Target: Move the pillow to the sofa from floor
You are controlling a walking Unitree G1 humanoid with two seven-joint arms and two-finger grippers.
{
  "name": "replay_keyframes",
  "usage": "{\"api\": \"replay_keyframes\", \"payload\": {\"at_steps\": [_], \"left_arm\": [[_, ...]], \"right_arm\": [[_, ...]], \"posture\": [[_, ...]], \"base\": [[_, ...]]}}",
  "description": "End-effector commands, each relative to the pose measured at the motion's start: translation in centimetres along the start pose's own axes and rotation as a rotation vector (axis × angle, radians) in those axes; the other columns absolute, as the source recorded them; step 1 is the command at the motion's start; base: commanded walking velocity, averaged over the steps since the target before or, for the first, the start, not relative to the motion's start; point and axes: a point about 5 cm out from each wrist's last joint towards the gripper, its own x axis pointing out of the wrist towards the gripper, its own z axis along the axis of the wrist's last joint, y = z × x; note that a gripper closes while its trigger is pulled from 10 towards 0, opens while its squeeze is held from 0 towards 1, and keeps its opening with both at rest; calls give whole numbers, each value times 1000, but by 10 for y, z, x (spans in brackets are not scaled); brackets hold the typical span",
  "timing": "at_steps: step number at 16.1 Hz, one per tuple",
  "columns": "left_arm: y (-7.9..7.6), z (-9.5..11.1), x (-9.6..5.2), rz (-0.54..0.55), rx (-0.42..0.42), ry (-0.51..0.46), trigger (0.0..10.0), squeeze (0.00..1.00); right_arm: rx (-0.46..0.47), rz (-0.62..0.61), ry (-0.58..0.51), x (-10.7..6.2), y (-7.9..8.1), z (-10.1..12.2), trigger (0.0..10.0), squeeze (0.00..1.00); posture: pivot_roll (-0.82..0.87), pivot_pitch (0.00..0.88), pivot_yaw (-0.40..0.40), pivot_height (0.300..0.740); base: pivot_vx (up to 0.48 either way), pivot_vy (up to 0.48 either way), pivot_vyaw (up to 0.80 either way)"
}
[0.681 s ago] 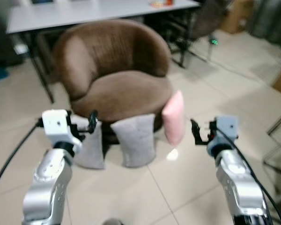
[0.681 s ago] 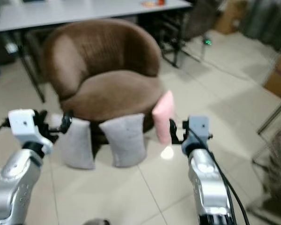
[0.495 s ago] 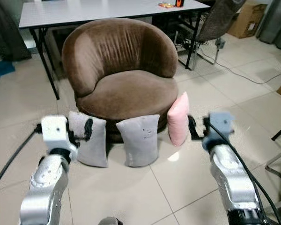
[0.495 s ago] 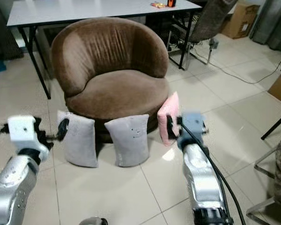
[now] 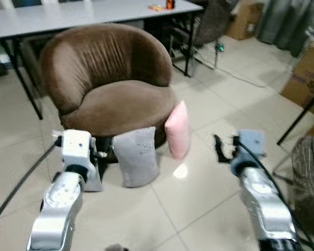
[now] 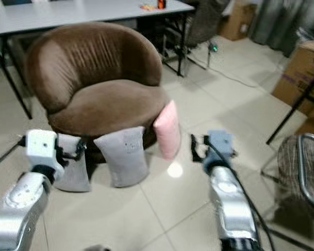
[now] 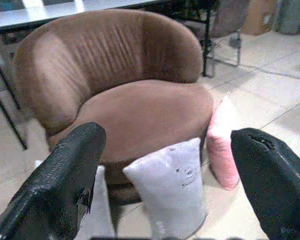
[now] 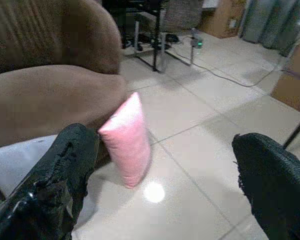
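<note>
Brown round sofa [image 5: 112, 83] ahead, seat bare, curved back rising behind it. Three pillows stand on the tiled floor [image 5: 199, 193], leaning against the sofa's front edge.

Pink pillow [image 5: 178, 129]: upright, tilted slightly, touching the sofa's front-right edge. In the right wrist view the pink pillow [image 8: 127, 138] sits ahead of the jaws, nearer the one finger [image 8: 57, 175] than the other, not between them and not touched.

Grey pillow [image 5: 136, 156]: upright at the seat's front centre, just beside the pink one. In the left wrist view it stands ahead, between the lines of the two fingers [image 7: 60, 175] but well beyond their tips.

Second grey pillow [image 6: 73, 167]: at the sofa's front-left, partly hidden behind the left gripper [image 5: 100, 155].

Left gripper: jaws spread wide, nothing held, raised in front of the second grey pillow.

Right gripper [image 5: 219, 148]: jaws spread wide, nothing held, over bare tile to the right of the pink pillow, apart from it.

Open room: bare tile between the right jaws and the pink pillow. Right of the right arm: a metal-framed chair [image 5: 309, 172] and a cardboard box [image 5: 303, 78]. Behind the sofa: grey table [image 5: 68, 18] on black legs.
</note>
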Motion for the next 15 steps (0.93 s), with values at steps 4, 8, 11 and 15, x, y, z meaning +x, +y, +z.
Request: {"api": "replay_keyframes", "payload": {"at_steps": [4,8,11,15], "left_arm": [[7,1,1,32,20,-5,10000,0],[4,3,0,15,-4,-31,10000,0],[4,3,2,11,-1,-28,10000,0],[5,3,5,21,2,-25,10000,0]], "right_arm": [[35,32,-6,1,8,5,10000,0],[5,25,-1,0,6,4,10000,0],[3,-9,4,0,4,3,10000,0],[26,-37,4,4,2,4,10000,0]], "posture": [[-55,0,20,740],[-57,0,20,740],[-57,1,22,740],[-60,0,19,740]], "base": [[0,-480,0],[0,0,200],[320,0,696],[382,0,0]]}}
